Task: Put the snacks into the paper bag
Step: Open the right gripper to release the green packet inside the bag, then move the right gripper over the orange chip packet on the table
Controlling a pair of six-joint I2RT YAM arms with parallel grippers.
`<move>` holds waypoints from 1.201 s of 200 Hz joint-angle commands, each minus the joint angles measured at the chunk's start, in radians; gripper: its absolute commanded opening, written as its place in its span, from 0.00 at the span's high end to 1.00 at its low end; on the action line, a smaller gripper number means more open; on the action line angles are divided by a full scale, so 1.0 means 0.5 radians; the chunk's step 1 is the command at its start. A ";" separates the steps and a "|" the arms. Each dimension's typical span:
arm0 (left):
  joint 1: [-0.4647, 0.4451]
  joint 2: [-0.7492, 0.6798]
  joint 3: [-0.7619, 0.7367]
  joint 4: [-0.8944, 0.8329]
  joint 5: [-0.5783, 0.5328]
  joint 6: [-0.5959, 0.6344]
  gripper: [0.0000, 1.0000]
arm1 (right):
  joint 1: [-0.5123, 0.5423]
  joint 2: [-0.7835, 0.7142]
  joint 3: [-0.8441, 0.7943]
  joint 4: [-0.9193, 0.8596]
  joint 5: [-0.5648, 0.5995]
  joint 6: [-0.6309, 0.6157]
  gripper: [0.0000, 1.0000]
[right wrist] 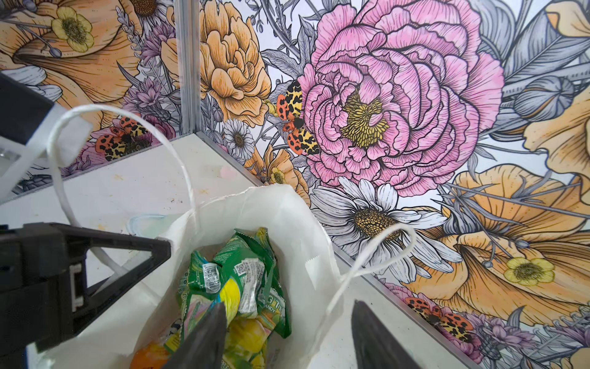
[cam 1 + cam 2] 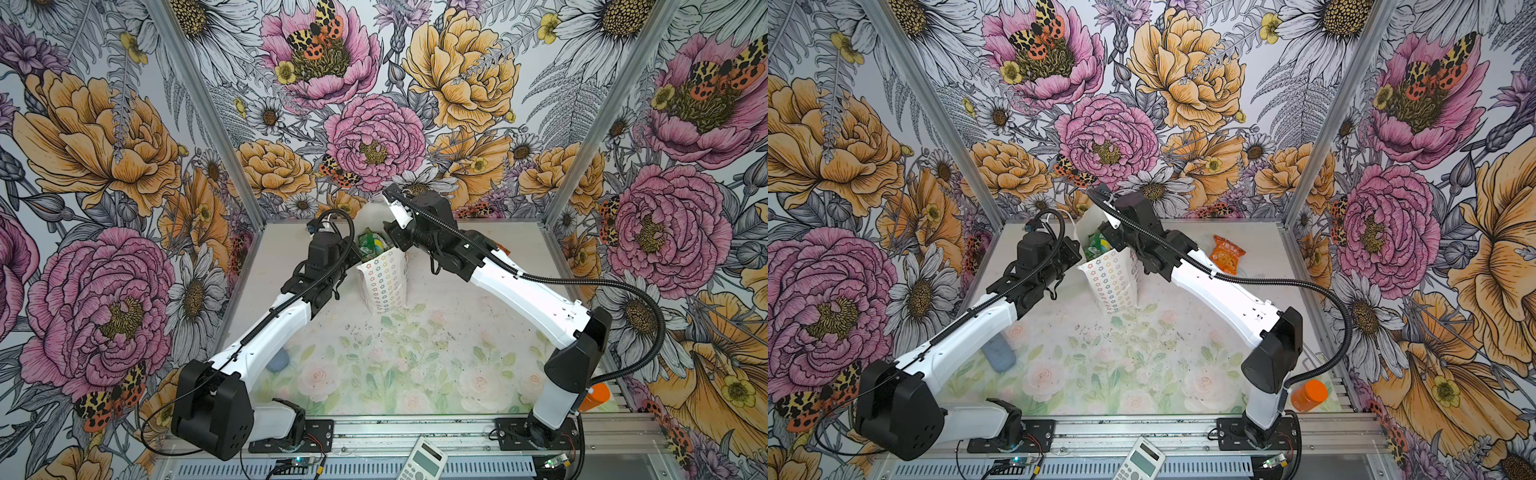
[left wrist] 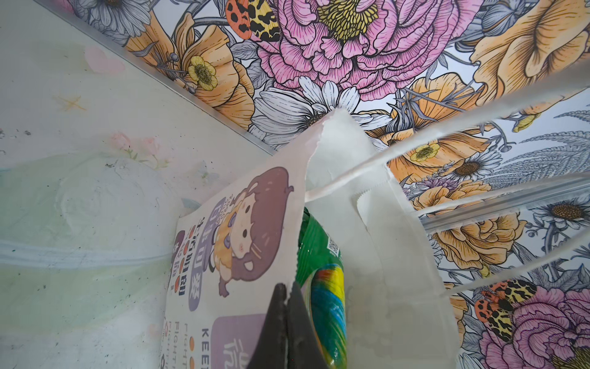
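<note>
Several snacks inside the paper bag

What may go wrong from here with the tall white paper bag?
1. A white cord handle arcs right beside the open right gripper above the bag's mouth; pulling out might snag it and tip the white paper bag.
2. The left gripper pinches only the thin paper rim, which might tear or slip free.

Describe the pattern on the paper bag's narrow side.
The paper bag shows small multicoloured flowers on white, clearest in a top view.
</note>
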 commanded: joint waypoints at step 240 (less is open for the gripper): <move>0.140 -0.217 -0.169 -0.160 -0.068 -0.039 1.00 | -0.995 0.026 -0.429 -0.183 0.395 1.132 0.00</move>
